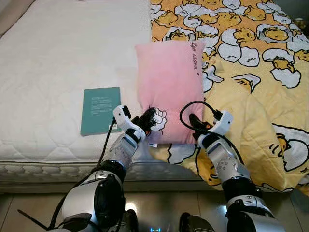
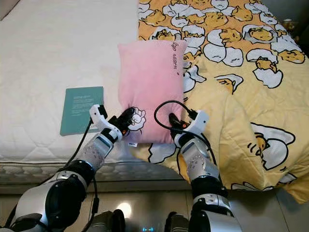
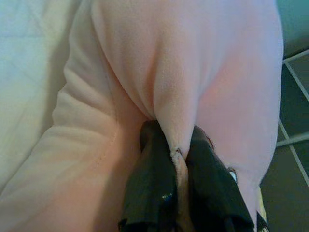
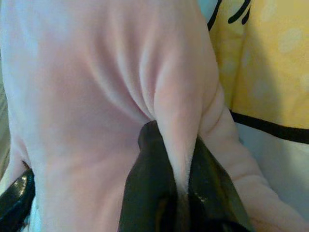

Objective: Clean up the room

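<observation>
A pink pillow lies on the bed, half on the white mattress and half on the yellow duck-print blanket. My left gripper is shut on the pillow's near left corner; a fold of pink cloth is pinched between its black fingers. At the near right corner my right gripper is shut on the pillow too, with a pink fold squeezed between its fingers. A teal book lies flat on the mattress left of the pillow.
The bed's front edge runs just before my arms, with tiled floor below. The blanket hangs over the bed edge at right. Bare mattress stretches to the left and far side.
</observation>
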{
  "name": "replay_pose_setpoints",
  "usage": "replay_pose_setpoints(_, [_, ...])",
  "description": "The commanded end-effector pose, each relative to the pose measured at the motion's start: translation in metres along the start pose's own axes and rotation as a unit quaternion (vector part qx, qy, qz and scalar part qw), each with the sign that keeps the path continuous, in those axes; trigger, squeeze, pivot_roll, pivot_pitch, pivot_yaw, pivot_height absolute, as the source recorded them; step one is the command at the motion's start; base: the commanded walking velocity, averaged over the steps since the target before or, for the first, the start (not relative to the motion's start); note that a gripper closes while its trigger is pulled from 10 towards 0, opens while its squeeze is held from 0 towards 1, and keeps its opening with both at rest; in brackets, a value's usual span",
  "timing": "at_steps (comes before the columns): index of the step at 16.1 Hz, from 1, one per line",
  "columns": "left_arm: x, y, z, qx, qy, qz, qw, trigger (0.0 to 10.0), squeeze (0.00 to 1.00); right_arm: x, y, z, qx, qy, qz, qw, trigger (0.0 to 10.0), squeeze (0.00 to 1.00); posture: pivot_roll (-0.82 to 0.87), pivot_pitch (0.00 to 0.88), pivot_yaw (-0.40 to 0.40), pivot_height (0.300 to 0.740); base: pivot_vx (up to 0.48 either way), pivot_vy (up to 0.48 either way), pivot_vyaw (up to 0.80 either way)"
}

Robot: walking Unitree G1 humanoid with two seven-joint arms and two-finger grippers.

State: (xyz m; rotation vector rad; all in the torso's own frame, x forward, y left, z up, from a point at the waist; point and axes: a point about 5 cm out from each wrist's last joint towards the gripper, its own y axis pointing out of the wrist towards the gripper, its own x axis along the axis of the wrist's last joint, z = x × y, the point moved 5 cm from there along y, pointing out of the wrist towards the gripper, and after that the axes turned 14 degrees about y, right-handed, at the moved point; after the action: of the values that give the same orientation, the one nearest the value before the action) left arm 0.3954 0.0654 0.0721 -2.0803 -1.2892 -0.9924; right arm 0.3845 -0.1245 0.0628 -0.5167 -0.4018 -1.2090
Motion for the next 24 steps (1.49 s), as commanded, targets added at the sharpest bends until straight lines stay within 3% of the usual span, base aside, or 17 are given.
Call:
replay_pose_setpoints(1, [-0.016, -0.004, -0.002, -0.008, -0.002, 0.026, 1.000, 0.0, 0.00, -0.012, -0.002, -0.008, -0.014, 0.002, 0.021, 1.000, 0.0, 0.21, -0.15, 0.086, 0.036, 0.740, 0.000, 0.000, 0.00])
replay_pose_setpoints(3, [-0.009, -0.002, -0.004, -0.019, 0.005, 0.016, 1.000, 0.0, 0.00, -0.006, 0.000, -0.006, -0.011, -0.006, 0.014, 1.000, 0.0, 0.22, -0.13, 0.034, 0.035, 0.740, 0.000, 0.000, 0.00])
replay_pose_setpoints(5, [0.009, 0.005, -0.011, -0.038, 0.055, 0.000, 0.998, 0.0, 0.00, 0.009, 0.006, 0.008, 0.008, -0.044, -0.005, 0.999, 0.0, 0.22, -0.10, 0.000, 0.035, 0.740, 0.000, 0.000, 0.00])
replay_pose_setpoints(8, [0.051, 0.016, -0.024, -0.062, 0.109, -0.053, 0.991, 0.0, 0.00, 0.035, 0.012, 0.034, 0.045, -0.094, -0.041, 0.994, 0.0, 0.22, -0.08, 0.000, 0.032, 0.740, 0.000, 0.000, 0.00])
replay_pose_setpoints(10, [0.098, 0.021, -0.037, -0.072, 0.190, -0.111, 0.973, 0.0, 0.00, 0.076, 0.014, 0.070, 0.086, -0.134, -0.101, 0.982, 0.0, 0.20, -0.07, 0.000, 0.028, 0.740, 0.000, 0.000, 0.00])
replay_pose_setpoints(11, [0.105, 0.021, -0.037, -0.066, 0.203, -0.117, 0.970, 0.0, 0.00, 0.083, 0.014, 0.076, 0.092, -0.142, -0.112, 0.979, 0.0, 0.21, -0.07, 0.000, 0.027, 0.740, 0.000, 0.000, 0.00])
replay_pose_setpoints(12, [0.116, 0.020, -0.034, -0.050, 0.249, -0.123, 0.959, 0.0, 0.00, 0.096, 0.012, 0.087, 0.099, -0.165, -0.132, 0.972, 0.0, 0.20, -0.06, 0.000, 0.025, 0.740, 0.000, 0.000, 0.00])
replay_pose_setpoints(14, [0.135, 0.014, -0.028, -0.019, 0.369, -0.130, 0.920, 0.0, 0.00, 0.116, 0.008, 0.101, 0.087, -0.269, -0.172, 0.943, 0.0, 0.20, -0.06, 0.000, 0.024, 0.740, 0.000, 0.000, 0.00])
replay_pose_setpoints(15, [0.137, 0.009, -0.032, -0.022, 0.460, -0.133, 0.878, 0.0, 0.00, 0.118, 0.006, 0.102, 0.080, -0.309, -0.179, 0.931, 0.0, 0.20, -0.06, 0.000, 0.024, 0.740, 0.000, 0.000, 0.00])
replay_pose_setpoints(16, [0.134, 0.003, -0.034, -0.032, 0.512, -0.134, 0.848, 0.0, 0.00, 0.120, 0.002, 0.100, 0.073, -0.324, -0.186, 0.925, 0.0, 0.20, -0.07, 0.000, 0.022, 0.740, 0.000, 0.000, 0.00])
replay_pose_setpoints(17, [0.134, -0.004, -0.028, -0.026, 0.517, -0.136, 0.844, 0.0, 0.00, 0.121, -0.004, 0.096, 0.067, -0.323, -0.194, 0.924, 0.0, 0.20, -0.07, 0.000, 0.019, 0.740, 0.000, 0.000, 0.00])
replay_pose_setpoints(19, [0.138, -0.010, -0.013, 0.012, 0.499, -0.136, 0.856, 0.0, 0.00, 0.122, -0.011, 0.086, 0.051, -0.319, -0.202, 0.925, 0.0, 0.20, -0.06, 0.000, 0.014, 0.740, 0.000, 0.000, 0.00])
replay_pose_setpoints(20, [0.138, -0.010, -0.010, 0.024, 0.506, -0.135, 0.852, 0.0, 0.00, 0.120, -0.013, 0.079, 0.040, -0.314, -0.201, 0.927, 0.0, 0.20, -0.06, 0.000, 0.015, 0.740, 0.000, 0.000, 0.00])
replay_pose_setpoints(21, [0.134, -0.010, -0.020, 0.009, 0.526, -0.142, 0.838, 0.0, 0.00, 0.118, -0.014, 0.075, 0.033, -0.318, -0.202, 0.926, 0.0, 0.20, -0.06, 0.000, 0.019, 0.740, 0.000, 0.000, 0.00])
replay_pose_setpoints(24, [0.133, -0.007, -0.030, -0.004, 0.509, -0.151, 0.847, 0.0, 0.00, 0.120, -0.017, 0.076, 0.027, -0.328, -0.213, 0.920, 0.0, 0.21, -0.07, 0.000, 0.032, 0.740, 0.000, 0.000, 0.00])
